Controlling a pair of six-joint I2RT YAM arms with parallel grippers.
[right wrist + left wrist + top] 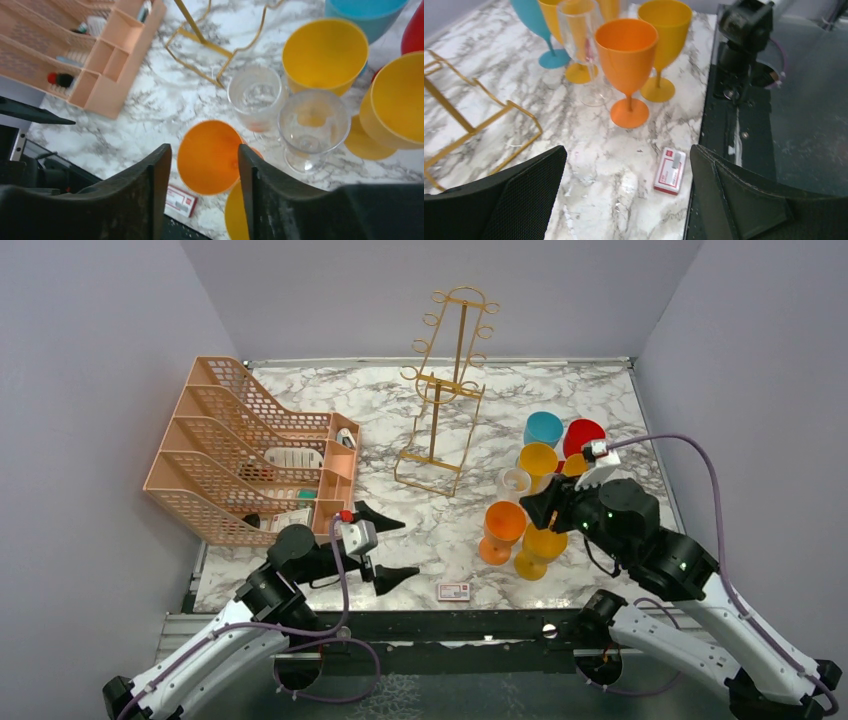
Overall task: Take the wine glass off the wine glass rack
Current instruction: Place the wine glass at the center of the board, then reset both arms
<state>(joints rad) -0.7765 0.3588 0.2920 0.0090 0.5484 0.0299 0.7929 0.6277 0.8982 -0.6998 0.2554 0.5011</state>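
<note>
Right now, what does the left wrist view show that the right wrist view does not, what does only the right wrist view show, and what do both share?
Only the left wrist view: the right arm's base beyond the table edge.
Only the right wrist view: the open right gripper, the peach organiser and a red glass.
Both: the orange glass, the gold rack at its base frame, and the small red and white box.
</note>
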